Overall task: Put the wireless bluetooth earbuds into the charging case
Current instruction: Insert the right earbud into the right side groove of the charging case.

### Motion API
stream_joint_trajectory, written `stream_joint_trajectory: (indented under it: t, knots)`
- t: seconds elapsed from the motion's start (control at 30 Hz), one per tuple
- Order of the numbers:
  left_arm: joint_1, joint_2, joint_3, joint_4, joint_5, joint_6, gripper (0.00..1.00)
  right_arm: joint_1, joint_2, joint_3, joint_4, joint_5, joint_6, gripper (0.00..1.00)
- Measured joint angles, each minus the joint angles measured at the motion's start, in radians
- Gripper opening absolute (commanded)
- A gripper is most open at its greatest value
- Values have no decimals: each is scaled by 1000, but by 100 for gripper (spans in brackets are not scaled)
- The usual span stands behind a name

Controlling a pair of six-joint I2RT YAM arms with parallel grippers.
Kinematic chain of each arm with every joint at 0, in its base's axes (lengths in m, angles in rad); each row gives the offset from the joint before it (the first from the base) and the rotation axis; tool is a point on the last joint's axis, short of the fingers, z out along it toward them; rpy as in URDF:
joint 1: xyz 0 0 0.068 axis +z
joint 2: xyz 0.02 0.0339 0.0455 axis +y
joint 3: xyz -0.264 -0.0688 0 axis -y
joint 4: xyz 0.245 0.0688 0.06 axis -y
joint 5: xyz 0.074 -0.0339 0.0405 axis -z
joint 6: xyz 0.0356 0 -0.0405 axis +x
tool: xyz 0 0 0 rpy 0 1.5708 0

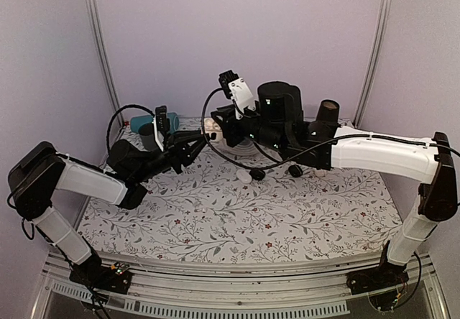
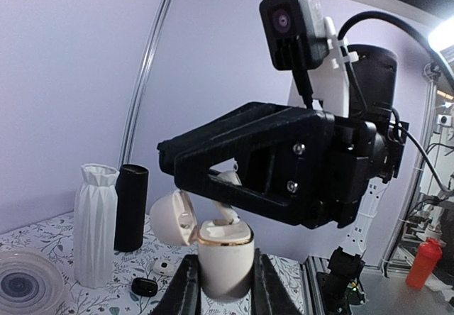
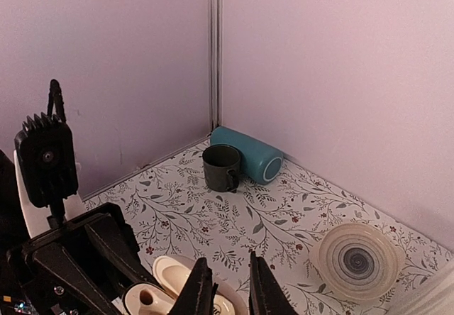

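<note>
Left wrist view showed our left gripper (image 2: 225,281) clamping the charging case (image 2: 225,252); we judged the narrowed right gripper (image 2: 179,166) above it needed slow, square lowering.

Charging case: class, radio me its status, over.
Left fingers clamped on charging case, lid open. Right fingers shut on earbud just above it. Nothing in the way.
</note>
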Motion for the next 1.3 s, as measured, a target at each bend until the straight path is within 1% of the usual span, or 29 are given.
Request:
stream_joint_trajectory:
  t: [0.27,0.57,0.9,1.03,1.3]
  knots:
    - [-3,0,0,7,1,-1,0,10,6,16,-20,32,-58,6]
    - [-3,7,-18,63,-9,-3,0,32,25,68,-72,58,-129,6]
    - [-5,98,-19,77,-31,-8,0,43,69,126,-200,105,-227,6]
    - [-15,112,-19,78,-29,22,0,53,70,127,-236,119,-263,7]
    - [-32,114,-13,78,5,93,0,54,51,114,-227,158,-304,6]
